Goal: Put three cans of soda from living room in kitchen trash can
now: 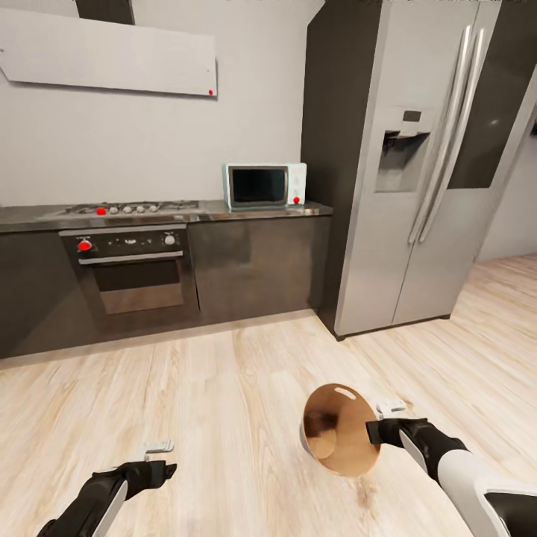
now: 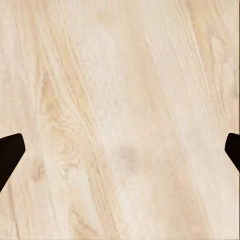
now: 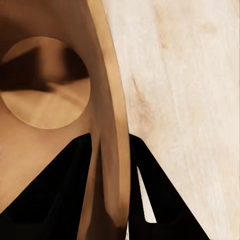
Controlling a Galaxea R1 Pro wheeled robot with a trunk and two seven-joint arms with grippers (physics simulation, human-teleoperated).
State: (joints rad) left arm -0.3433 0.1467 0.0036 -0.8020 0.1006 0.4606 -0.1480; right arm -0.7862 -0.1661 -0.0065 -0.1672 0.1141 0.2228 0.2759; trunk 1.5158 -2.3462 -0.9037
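Note:
In the kitchen, the tash can (image 1: 339, 429) hangs tilted just above the wood floor, its brown-copper inside facing the head camera. My right gripper (image 1: 377, 431) is shut on its rim at the right side. The right wrist view has the dark fingers (image 3: 65, 190) pinching the rim wall of the tash can (image 3: 45, 85), one inside and one outside. My left gripper (image 1: 165, 462) hovers open over bare floor at the lower left, nothing between its fingertips (image 2: 10, 155). The soda cans are out of view.
Dark grey cabinets with a built-in oven (image 1: 134, 268) and gas hob (image 1: 127, 208) run along the back wall. A mint-green microwave (image 1: 263, 185) stands on the counter. The tall steel fridge (image 1: 418, 171) stands at the right. Pale wood floor (image 1: 224, 388) lies ahead.

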